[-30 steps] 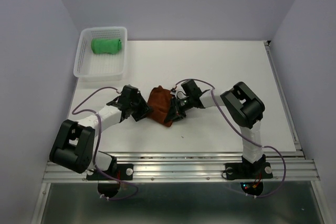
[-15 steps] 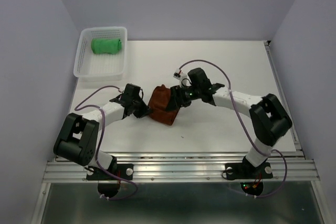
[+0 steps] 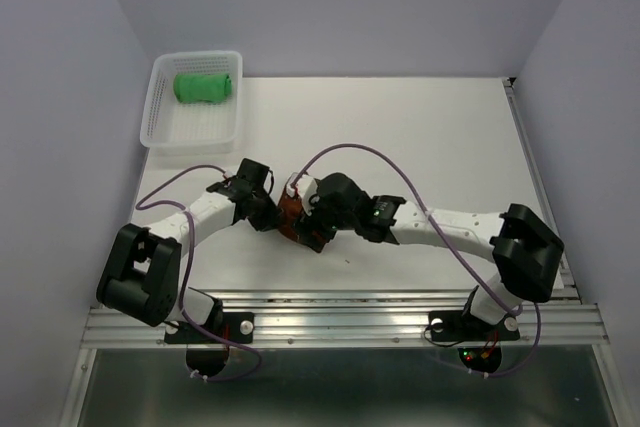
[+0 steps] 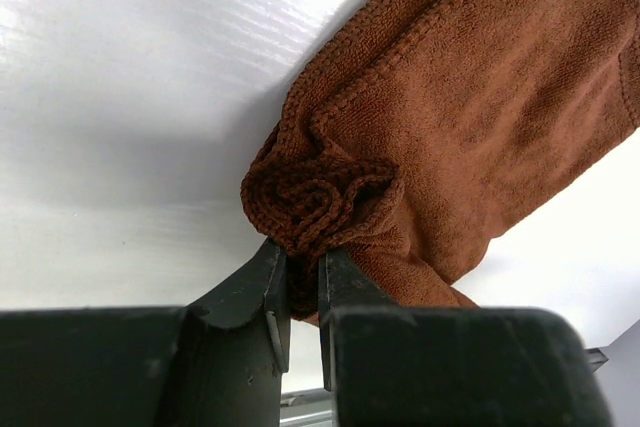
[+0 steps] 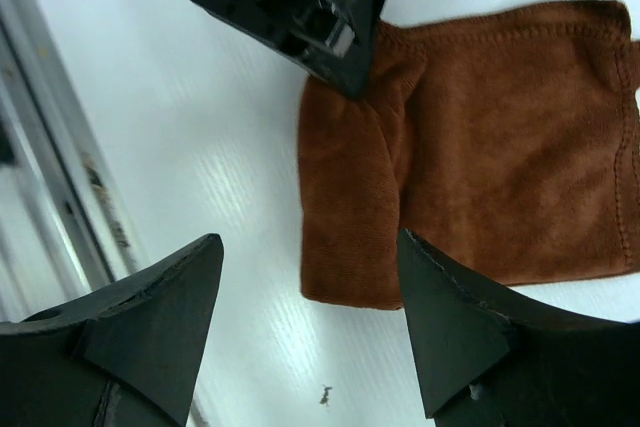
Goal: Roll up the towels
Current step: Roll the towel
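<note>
we see the brown towel point(image 3: 290, 215) lying on the white surface point(image 3: 430, 137), towards the near edge and between the two arms. from above only a sliver of it shows, because the right gripper point(image 3: 308, 229) sits over most of it. the towel is not rolled.

the left gripper point(image 4: 297, 269) reaches in from the left. its jaws are almost pressed together, pinching a bunched, crumpled corner of the cloth. in the left wrist view the towel spreads away from that pinch, up and to the right. it lies against the surface, with its stitched hem visible along the edge.

the right gripper's jaws are spread wide with nothing between them. in the right wrist view they hang over the towel, which lies as a roughly rectangular patch. a narrow flap is folded over on the side nearest the left gripper. that gripper's black tip shows at the top of the view, touching the towel's corner. we cannot tell whether the right fingertips touch the cloth.

a small dark speck point(image 5: 323, 394) marks the surface near the towel's edge.

well apart, at the far left corner of the surface, a white basket point(image 3: 160, 132) holds a rolled green towel point(image 3: 205, 85), which lies against the basket's far wall.
</note>
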